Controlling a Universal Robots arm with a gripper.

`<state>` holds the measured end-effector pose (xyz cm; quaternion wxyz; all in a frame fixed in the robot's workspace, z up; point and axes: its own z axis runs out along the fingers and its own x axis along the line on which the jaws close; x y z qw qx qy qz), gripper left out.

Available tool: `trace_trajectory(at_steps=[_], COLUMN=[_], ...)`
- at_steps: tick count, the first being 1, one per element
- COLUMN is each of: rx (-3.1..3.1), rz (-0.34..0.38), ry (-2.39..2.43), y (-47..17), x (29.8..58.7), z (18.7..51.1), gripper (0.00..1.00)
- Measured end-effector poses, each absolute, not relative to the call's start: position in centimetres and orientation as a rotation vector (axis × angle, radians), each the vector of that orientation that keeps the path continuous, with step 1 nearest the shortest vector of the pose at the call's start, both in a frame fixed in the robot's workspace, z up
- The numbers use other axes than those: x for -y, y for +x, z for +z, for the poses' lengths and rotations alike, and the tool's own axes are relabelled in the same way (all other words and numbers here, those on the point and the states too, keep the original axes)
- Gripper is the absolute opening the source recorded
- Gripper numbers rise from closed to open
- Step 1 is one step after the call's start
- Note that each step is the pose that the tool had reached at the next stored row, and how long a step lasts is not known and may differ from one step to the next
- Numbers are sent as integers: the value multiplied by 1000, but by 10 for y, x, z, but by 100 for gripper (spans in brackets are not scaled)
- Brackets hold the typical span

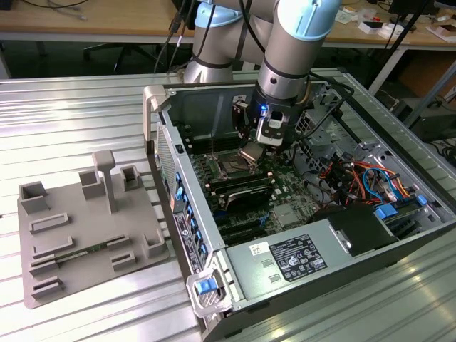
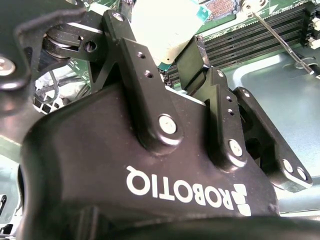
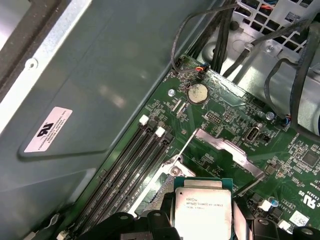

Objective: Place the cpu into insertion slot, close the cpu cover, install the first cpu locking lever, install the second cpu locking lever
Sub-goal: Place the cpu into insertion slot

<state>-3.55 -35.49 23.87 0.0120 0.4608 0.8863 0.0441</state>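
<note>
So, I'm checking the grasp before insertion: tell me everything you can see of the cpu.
The cpu is a flat square chip with a silver-grey metal top bearing small print and a thin green rim. The claw is shut on it, black fingers pressing two opposite edges. It hangs above the green board, metal top toward the first wrist camera, not yet seated in the slot. In the exterior view it looks tilted; nothing else touches it.
</note>
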Motion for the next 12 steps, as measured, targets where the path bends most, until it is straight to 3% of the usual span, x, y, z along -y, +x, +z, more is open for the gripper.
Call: trace_trajectory(at_steps=[12], rx=[-2758], rz=[137], ry=[1446], y=[-36], x=[355], z=[239], gripper=[55])
